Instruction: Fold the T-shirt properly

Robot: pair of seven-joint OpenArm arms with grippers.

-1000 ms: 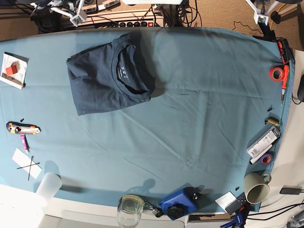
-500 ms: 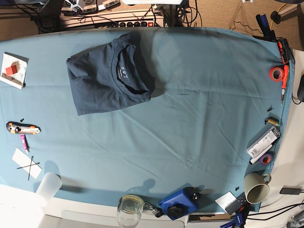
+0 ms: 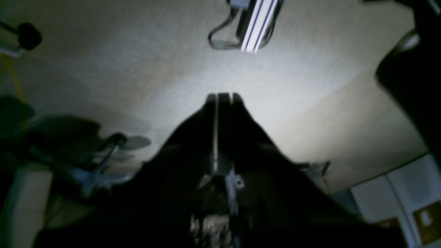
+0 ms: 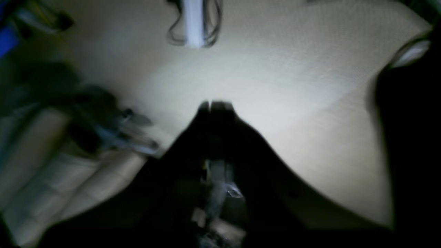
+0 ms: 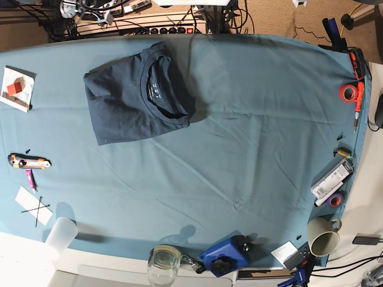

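The left arm's dark fingers [image 3: 222, 98] are pressed together with nothing between them, over pale carpeted floor [image 3: 310, 103]; the right arm's dark fingers [image 4: 214, 105] are likewise closed and empty (that view is blurred). Both arms show only in part at the top edge of the base view. The folded dark slate-blue cotton T-shirt [image 5: 134, 95] lies as a rough rectangle near the far edge of the teal cloth-covered tabletop [image 5: 251, 137], ribbed collar up; its small white neck print is unreadable. Wide bare cloth spreads right of it. An orange tape roll [image 5: 349, 92] and a beige mug [image 5: 323, 235] sit along the right edge.
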